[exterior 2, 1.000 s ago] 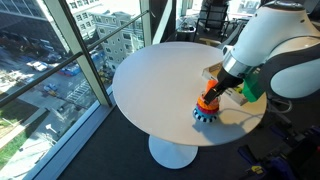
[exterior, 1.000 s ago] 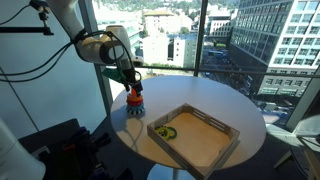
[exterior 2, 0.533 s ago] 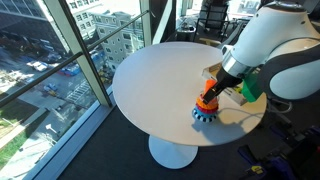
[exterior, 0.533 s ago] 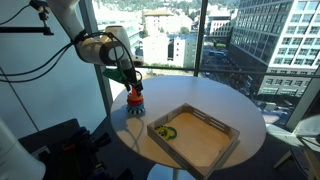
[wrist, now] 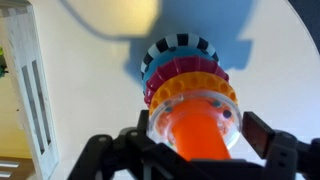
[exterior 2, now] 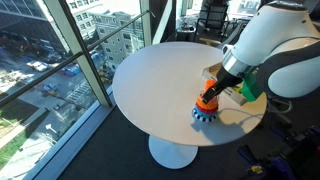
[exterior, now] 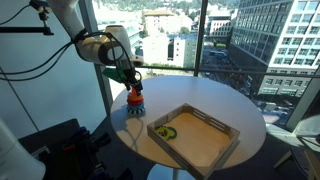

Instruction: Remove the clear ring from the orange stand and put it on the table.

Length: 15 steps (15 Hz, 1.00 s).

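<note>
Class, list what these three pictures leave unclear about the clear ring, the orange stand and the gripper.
Clear ring: too small and glassy in both exterior views, with the gripper over it.
Orange stand: its top is hidden by the gripper's body in the wrist view.
Grip: nothing unclear, as the wrist view shows the ring held between the fingers.

One large round white-topped table (exterior: pixel 205 98) is carrying one shallow square wooden tray (exterior: pixel 205 142), lying at four o'clock from one bright orange cone-like peg stand (exterior: pixel 135 97). One transparent plastic ring (wrist: pixel 228 118) is sitting above one yellow ring (wrist: pixel 190 88), one pink ring (wrist: pixel 185 69) and one teal ring (wrist: pixel 150 63).
</note>
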Available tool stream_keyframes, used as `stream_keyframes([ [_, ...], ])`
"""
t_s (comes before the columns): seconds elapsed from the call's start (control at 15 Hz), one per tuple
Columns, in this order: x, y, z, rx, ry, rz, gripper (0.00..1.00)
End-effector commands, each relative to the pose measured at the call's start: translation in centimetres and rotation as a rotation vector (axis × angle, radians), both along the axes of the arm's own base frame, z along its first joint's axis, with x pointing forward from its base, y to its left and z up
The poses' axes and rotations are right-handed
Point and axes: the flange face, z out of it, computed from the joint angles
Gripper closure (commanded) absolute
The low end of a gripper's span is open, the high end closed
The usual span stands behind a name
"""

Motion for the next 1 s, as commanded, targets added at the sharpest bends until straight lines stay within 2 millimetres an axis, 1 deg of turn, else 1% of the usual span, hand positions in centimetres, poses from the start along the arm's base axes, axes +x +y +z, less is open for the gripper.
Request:
stream_keyframes([
  [0.0,-1.0,-0.3,2.0,0.010,-0.022,-0.004,0.33],
  [0.47,-2.3,-0.7,5.2,0.012,-0.076,-0.010,0.33],
  [0.93,-3.0,-1.2,9.1,0.024,-0.145,-0.022,0.33],
])
